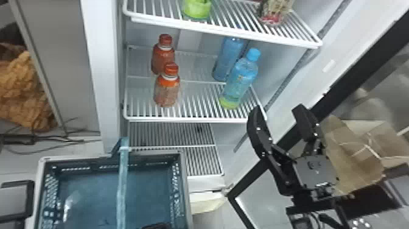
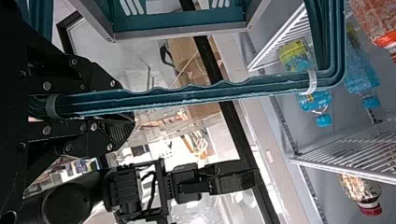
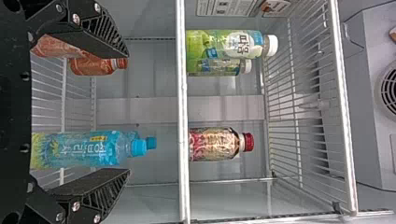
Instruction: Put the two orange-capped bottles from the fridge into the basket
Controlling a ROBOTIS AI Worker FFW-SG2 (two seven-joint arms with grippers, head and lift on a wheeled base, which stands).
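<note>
Two orange-capped bottles, the front one (image 1: 167,88) and the rear one (image 1: 163,56), stand on the left of the fridge's middle shelf. At the lower right in the head view, my right gripper (image 1: 280,117) is open with nothing between its fingers, outside the shelf's right front corner. In the right wrist view my right gripper (image 3: 128,112) is spread wide, facing the shelves. The teal basket (image 1: 146,195) stands below and in front of the fridge. In the left wrist view my left gripper (image 2: 123,105) is shut on the basket handle (image 2: 196,93).
Two blue-capped bottles (image 1: 239,82) stand on the right of the same shelf. Above it, the upper shelf (image 1: 231,30) holds a green bottle (image 1: 197,7) and a red-capped bottle (image 3: 215,144). The dark-framed fridge door (image 1: 350,76) stands open at the right, near a cardboard box (image 1: 356,152).
</note>
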